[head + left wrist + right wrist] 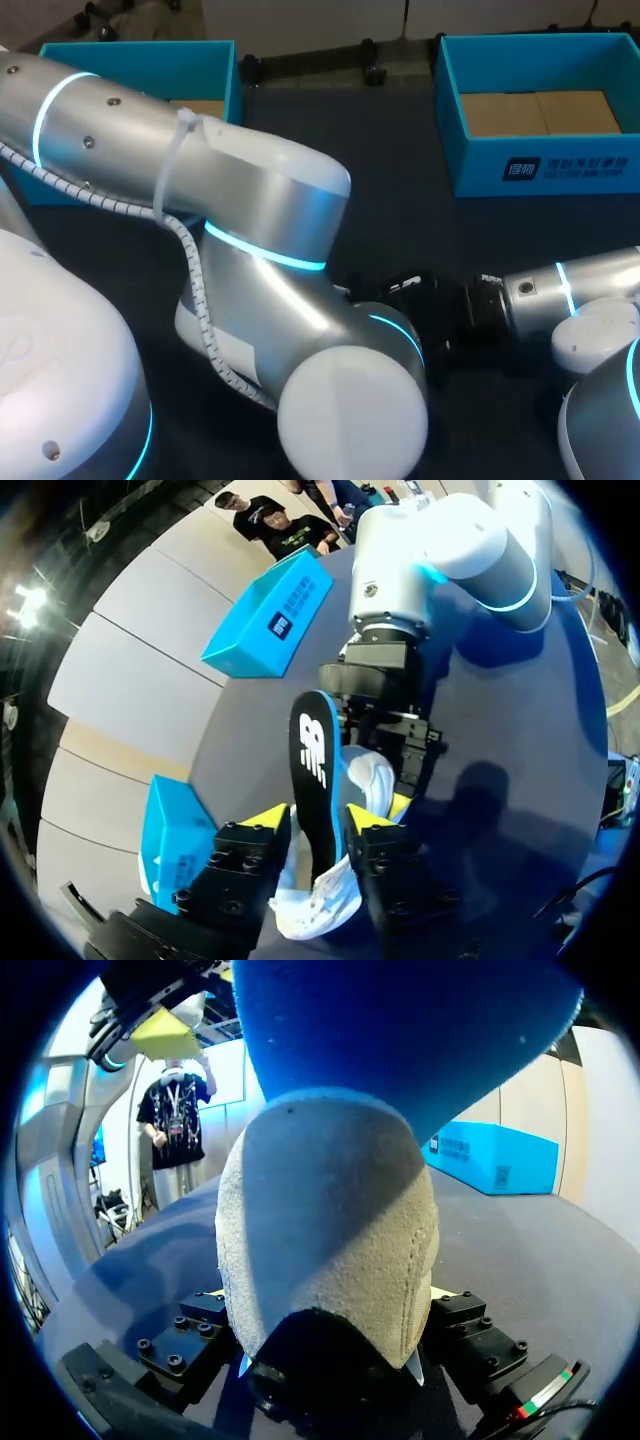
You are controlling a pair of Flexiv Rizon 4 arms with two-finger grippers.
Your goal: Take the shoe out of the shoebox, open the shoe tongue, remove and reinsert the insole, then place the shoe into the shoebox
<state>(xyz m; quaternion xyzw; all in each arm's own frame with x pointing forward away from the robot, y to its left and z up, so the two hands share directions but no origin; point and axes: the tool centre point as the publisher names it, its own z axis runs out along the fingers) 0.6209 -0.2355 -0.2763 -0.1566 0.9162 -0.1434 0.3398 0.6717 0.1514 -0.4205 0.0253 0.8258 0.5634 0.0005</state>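
Shoeboxes stand at both far corners. The left shoebox (pixel 150 60), blue with a brown cardboard floor, is well behind my left arm (pixel 270 220), far from either gripper and partly hidden by the arm. That arm bends across the dark table (pixel 400 200) toward the middle, and in the head view it covers its own fingers. The left wrist view shows my left gripper (pixel 318 818) partly open around the insole (pixel 313 750). The insole stands on edge between the two yellow tips, with one tip beside each face. Its black top with a white logo faces one finger, and a blue edge runs along the other side. From the tips it reaches ahead toward my other gripper, and its near end sinks among white fabric; I cannot tell how deep. The shoe (pixel 372 780), pale and soft, lies just under and ahead of my left fingers, with its upper crumpled below them. My right gripper (pixel 330 1302) is directly ahead of the left one, facing it, and is clamped on the shoe. In the right wrist view the beige heel fills the gap between its fingers and touches both, with the insole's blue underside rising above the heel. My right arm (pixel 580 290) comes in low over the table. The right shoebox (pixel 540 165) is well beyond that gripper, open, with its cardboard floor showing.
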